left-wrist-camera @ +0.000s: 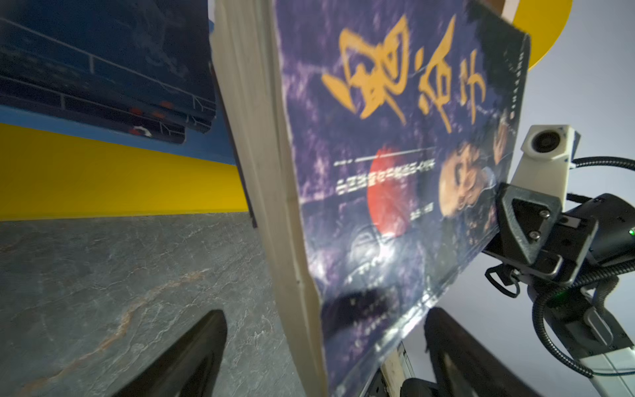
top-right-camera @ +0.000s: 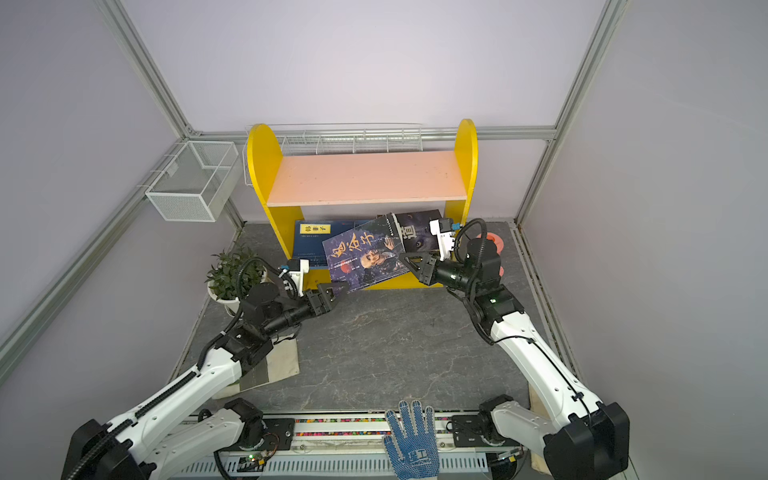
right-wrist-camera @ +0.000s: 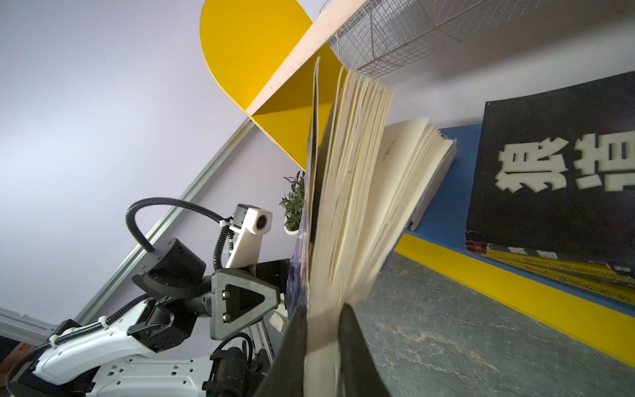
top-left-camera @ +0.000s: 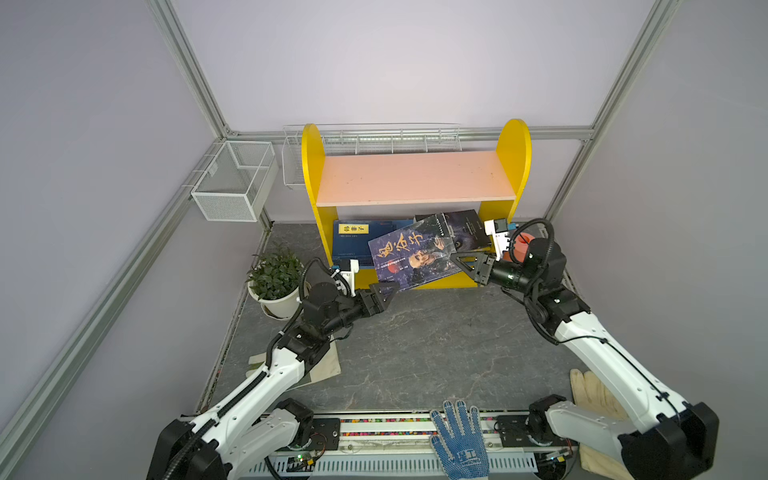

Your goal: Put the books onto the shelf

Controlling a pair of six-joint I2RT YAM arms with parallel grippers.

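Right jaws are clamped on the right edge of a dark purple paperback with gold calligraphy and a portrait (top-left-camera: 409,254) (top-right-camera: 365,254). In the right wrist view both fingers (right-wrist-camera: 357,350) press its page block and the loose pages fan out.

The paperback is held tilted, clear of the grey stone-patterned tabletop (top-left-camera: 436,345), just in front of the lower tier of the small shelf with yellow round-topped side panels (top-left-camera: 312,166).

Left jaws stand wide at the paperback's lower left corner. In the left wrist view the corner (left-wrist-camera: 378,309) sits between the two fingers (left-wrist-camera: 192,354); I cannot tell whether they touch it.

On the shelf's blue lower board (right-wrist-camera: 453,178), a navy book with a yellow title label (top-left-camera: 353,243) lies flat at the left. A black book with large white characters (top-left-camera: 463,226) (right-wrist-camera: 556,165) lies at the right. Both are partly hidden behind the held paperback in both top views.

A green potted plant in a white pot (top-left-camera: 276,278) stands just beside the shelf's left panel. A blue dotted work glove (top-left-camera: 457,436) lies at the near edge.
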